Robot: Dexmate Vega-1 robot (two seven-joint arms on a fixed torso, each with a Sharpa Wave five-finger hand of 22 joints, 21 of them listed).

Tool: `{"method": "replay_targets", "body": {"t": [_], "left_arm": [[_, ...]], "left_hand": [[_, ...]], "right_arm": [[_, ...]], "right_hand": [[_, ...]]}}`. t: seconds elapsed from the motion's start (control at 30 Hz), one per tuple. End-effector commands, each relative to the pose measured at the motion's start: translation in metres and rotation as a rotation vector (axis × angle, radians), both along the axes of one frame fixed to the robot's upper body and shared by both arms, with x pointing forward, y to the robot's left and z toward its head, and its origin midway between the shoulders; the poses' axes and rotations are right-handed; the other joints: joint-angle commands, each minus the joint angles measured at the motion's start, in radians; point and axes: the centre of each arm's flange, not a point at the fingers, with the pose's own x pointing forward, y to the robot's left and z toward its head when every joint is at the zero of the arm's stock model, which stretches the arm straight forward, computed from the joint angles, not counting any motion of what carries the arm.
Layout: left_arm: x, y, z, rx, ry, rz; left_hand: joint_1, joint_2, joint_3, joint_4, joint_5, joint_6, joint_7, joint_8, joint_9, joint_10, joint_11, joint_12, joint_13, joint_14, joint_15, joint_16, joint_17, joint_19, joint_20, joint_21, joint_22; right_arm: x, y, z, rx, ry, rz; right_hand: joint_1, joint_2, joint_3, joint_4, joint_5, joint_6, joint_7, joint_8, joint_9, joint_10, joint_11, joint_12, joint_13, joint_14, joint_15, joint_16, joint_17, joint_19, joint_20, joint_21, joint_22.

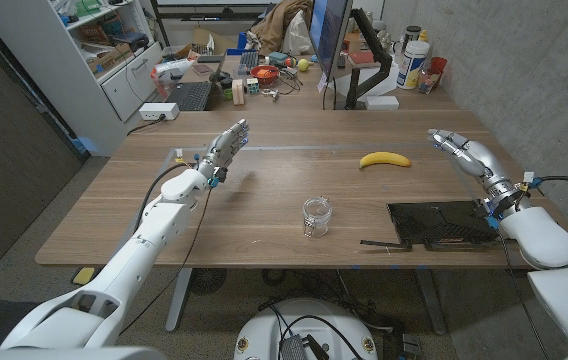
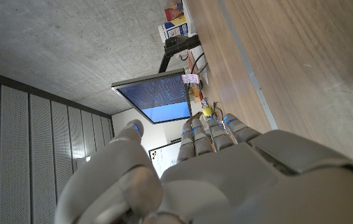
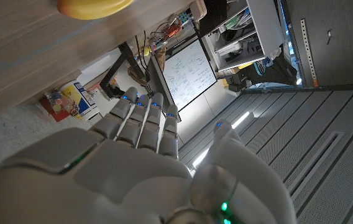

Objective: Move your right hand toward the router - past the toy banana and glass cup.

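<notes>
The black router (image 1: 438, 221) lies flat near the table's front right edge, its antennas stretched along the wood. A yellow toy banana (image 1: 384, 159) (image 3: 92, 7) lies farther back, right of centre. The clear glass cup (image 1: 316, 216) stands upright near the front middle. My right hand (image 1: 465, 153) (image 3: 164, 162) hovers open at the right edge, beyond the router and right of the banana, fingers straight and holding nothing. My left hand (image 1: 225, 148) (image 2: 201, 168) is raised open over the left part of the table, fingers together and empty.
A second desk behind carries a monitor (image 1: 330, 40), laptop (image 1: 186, 96), bottles and clutter. White shelving (image 1: 84, 50) stands at back left. A concrete wall runs along the right side. A pale tape line (image 1: 294, 148) crosses the table's far part.
</notes>
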Motion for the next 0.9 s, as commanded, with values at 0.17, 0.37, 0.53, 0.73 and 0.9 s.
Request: {"method": "replay_targets", "body": {"t": [0.17,0.37,0.53,0.73,0.9], "left_arm": [[0.002,-0.007,0.005,0.015,-0.001,-0.014],[0.001,-0.008,0.006,0.018,-0.001,-0.012],[0.0,-0.008,0.006,0.02,-0.003,-0.01],[0.0,-0.01,0.008,0.029,-0.005,-0.009],[0.0,-0.012,0.011,0.039,-0.008,-0.01]], "left_hand": [[0.009,0.008,0.001,-0.005,-0.003,0.009,-0.003,-0.003,0.005,-0.001,0.0,-0.003,0.003,-0.005,0.003,-0.002,0.005,0.001,0.007,-0.003,0.005],[0.009,0.008,0.001,-0.005,-0.004,0.008,-0.001,-0.004,0.005,-0.001,-0.001,-0.004,0.003,-0.005,0.002,-0.001,0.005,0.001,0.008,-0.003,0.005],[0.009,0.008,0.0,-0.005,-0.004,0.008,-0.001,-0.004,0.005,-0.001,0.0,-0.003,0.003,-0.005,0.001,-0.001,0.005,0.001,0.008,-0.003,0.005],[0.01,0.009,0.0,-0.005,-0.005,0.008,-0.001,-0.004,0.005,-0.001,0.0,-0.004,0.003,-0.005,0.001,-0.002,0.005,0.001,0.007,-0.003,0.005],[0.01,0.009,-0.001,-0.006,-0.005,0.009,0.0,-0.004,0.005,0.0,-0.001,-0.003,0.003,-0.005,0.002,-0.001,0.005,0.0,0.007,-0.003,0.005]], "right_arm": [[-0.015,0.0,-0.004,-0.069,-0.031,-0.082],[-0.018,0.0,-0.004,-0.118,-0.039,-0.123],[-0.02,-0.001,-0.005,-0.152,-0.048,-0.154],[-0.025,-0.002,-0.005,-0.181,-0.069,-0.183],[-0.03,-0.003,-0.004,-0.217,-0.085,-0.221]], "right_hand": [[0.011,-0.019,-0.002,-0.015,0.014,0.012,0.0,0.004,0.005,0.013,-0.008,0.007,0.006,0.02,-0.041,0.006,0.001,0.015,-0.023,-0.012,0.005],[0.014,-0.023,-0.002,-0.02,0.018,0.013,0.0,0.003,0.005,0.017,-0.01,0.007,0.006,0.025,-0.043,0.005,0.001,0.018,-0.025,-0.016,0.005],[0.016,-0.026,-0.003,-0.023,0.021,0.013,-0.002,0.003,0.006,0.019,-0.011,0.007,0.006,0.026,-0.044,0.004,0.001,0.02,-0.026,-0.018,0.005],[0.017,-0.03,-0.004,-0.025,0.024,0.014,-0.004,0.002,0.006,0.023,-0.013,0.008,0.007,0.029,-0.049,0.003,0.001,0.022,-0.027,-0.022,0.005],[0.018,-0.033,-0.005,-0.027,0.028,0.016,-0.008,0.002,0.006,0.026,-0.015,0.008,0.007,0.031,-0.051,0.003,0.002,0.024,-0.028,-0.025,0.005]]}}
